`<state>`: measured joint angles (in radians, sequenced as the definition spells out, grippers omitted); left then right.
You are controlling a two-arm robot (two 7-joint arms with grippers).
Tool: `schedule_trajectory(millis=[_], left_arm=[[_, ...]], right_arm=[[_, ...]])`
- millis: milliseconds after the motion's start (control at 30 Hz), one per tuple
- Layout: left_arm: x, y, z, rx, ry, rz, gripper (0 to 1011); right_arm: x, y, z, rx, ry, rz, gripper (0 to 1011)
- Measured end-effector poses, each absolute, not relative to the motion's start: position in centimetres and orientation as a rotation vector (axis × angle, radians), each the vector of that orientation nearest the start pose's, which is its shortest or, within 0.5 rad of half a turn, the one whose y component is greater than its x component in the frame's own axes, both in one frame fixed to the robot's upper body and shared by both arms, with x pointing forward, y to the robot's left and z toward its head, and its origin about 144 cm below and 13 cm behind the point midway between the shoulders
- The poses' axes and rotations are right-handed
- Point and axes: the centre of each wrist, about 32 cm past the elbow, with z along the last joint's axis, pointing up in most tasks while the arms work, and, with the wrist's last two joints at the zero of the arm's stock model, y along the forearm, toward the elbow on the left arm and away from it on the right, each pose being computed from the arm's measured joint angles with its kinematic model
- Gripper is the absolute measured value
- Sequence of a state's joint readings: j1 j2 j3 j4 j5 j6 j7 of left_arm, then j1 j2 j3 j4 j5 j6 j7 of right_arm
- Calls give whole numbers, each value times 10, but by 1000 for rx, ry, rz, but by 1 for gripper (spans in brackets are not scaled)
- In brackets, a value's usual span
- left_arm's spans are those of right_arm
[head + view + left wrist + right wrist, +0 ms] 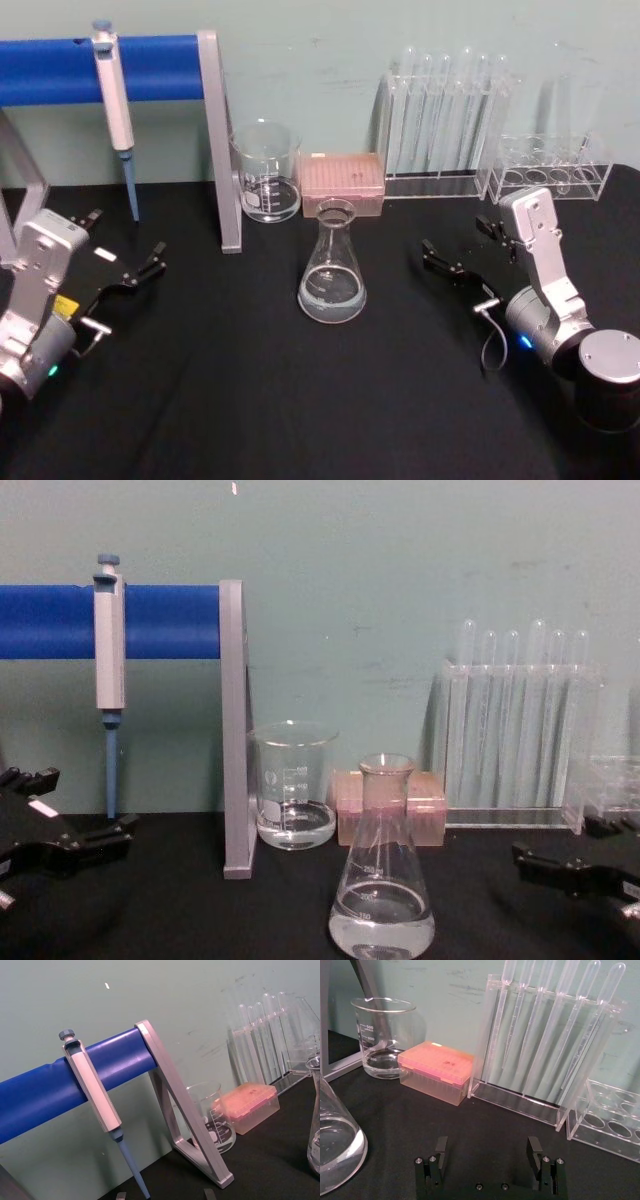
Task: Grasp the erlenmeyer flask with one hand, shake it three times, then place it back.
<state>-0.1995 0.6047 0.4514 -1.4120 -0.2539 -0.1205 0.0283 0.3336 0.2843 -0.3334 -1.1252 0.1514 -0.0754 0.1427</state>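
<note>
The clear glass conical erlenmeyer flask [332,268] with its narrow neck and wide round base stands upright on the black cloth-covered table [250,400], near the middle of the head view, with a shallow layer of clear liquid in the bottom. Nothing touches it.

At 3 o'clock from the flask, well apart from it, the black right gripper [465,255] on its silver cylindrical wrist rests low over the table, its two fingers spread wide with nothing between them. In the right wrist view the two black fingertips [533,1148] stand far apart over bare cloth, and the flask's rounded base shows off to one side.

At 9 o'clock from the flask, also well apart, the black left gripper [125,250] lies near the table edge, its fingers splayed open and holding nothing.

At 11 o'clock behind the flask stands a straight-walled clear glass beaker [266,171] holding a little liquid, and at 12 o'clock a pink translucent plastic box [343,183]. At 1 o'clock a clear acrylic rack of slim test tubes [440,115] stands against the pale green wall. At 10 o'clock a grey-and-blue pipette [115,110] hangs from a blue horizontal bar on a silver metal stand [222,140].
</note>
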Motion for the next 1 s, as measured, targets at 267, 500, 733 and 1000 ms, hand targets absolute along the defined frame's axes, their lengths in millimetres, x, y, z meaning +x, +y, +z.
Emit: schedule_trajectory(millis=[267, 500, 733, 1000], left_arm=[[489, 310, 1140, 304, -285, 1248, 1001], [489, 310, 1140, 304, -285, 1248, 1001], [489, 310, 1140, 304, -285, 1248, 1001], [489, 310, 1140, 305, -285, 1248, 1001]], right_arm=[[539, -257, 1112, -251, -82, -1225, 1000], [539, -257, 1112, -251, -82, -1225, 1000], [539, -257, 1112, -251, -82, -1226, 1000], [539, -257, 1112, -251, -82, -1226, 1000]])
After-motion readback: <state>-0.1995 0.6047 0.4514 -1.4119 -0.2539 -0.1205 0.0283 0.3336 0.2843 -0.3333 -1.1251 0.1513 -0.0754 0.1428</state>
